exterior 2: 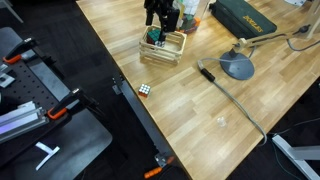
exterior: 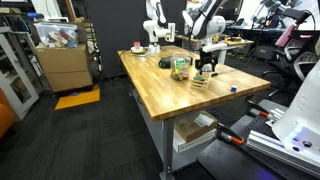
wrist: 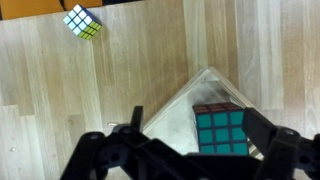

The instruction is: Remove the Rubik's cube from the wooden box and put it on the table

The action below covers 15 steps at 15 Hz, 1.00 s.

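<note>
A Rubik's cube with a teal face up lies inside the wooden box, a low pale crate on the butcher-block table. The crate also shows in an exterior view. My gripper hangs right over the crate, its fingers spread either side of this cube; the right finger is close to it and the left one is apart. It shows in both exterior views. A second, tiny multicoloured cube sits on the table in front of the crate.
A green-and-yellow object stands next to the crate. A grey disc with a long cable and a dark green case lie beside the crate. A cardboard box stands off the table.
</note>
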{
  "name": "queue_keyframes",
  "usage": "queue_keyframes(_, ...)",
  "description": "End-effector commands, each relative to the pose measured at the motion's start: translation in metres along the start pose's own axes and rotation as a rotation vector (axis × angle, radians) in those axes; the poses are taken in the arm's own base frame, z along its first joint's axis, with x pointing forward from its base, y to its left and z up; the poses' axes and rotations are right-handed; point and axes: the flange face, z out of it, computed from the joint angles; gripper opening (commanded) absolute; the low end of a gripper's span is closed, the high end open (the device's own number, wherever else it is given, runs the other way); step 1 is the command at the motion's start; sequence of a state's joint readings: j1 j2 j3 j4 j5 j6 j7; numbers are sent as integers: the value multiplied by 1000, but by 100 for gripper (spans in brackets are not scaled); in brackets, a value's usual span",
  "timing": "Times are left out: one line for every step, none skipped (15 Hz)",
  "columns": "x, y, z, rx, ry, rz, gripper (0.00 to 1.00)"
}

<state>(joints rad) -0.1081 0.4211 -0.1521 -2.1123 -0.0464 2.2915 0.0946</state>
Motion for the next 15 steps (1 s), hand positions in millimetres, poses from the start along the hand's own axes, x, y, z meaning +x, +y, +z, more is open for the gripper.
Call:
queue_keyframes(8, 7, -4, -23, -47, -119, 100)
queue_keyframes(8, 8, -3, -15, -61, -148, 100)
queue_keyframes(7, 11, -3, -8, -75, -172, 100)
queue_keyframes(6, 14, -2, -1, -90, -192, 100)
queue_keyframes(7, 16, -1, 4, -96, -207, 100)
queue_keyframes(7, 17, -2, 12, -102, -220, 100)
queue_keyframes(8, 18, -3, 15, -106, -231, 100)
queue_keyframes(11, 17, -5, 17, -106, -237, 100)
queue_keyframes(5, 18, -3, -3, -81, -210, 100)
queue_keyframes(7, 17, -4, -2, -83, -217, 100)
queue_keyframes(8, 16, -4, -2, -87, -220, 100)
queue_keyframes(9, 16, -4, -2, -89, -221, 100)
queue_keyframes(9, 15, -3, -2, -91, -222, 100)
queue_keyframes(9, 15, -2, -2, -92, -222, 100)
queue_keyframes(9, 16, -2, -2, -92, -222, 100)
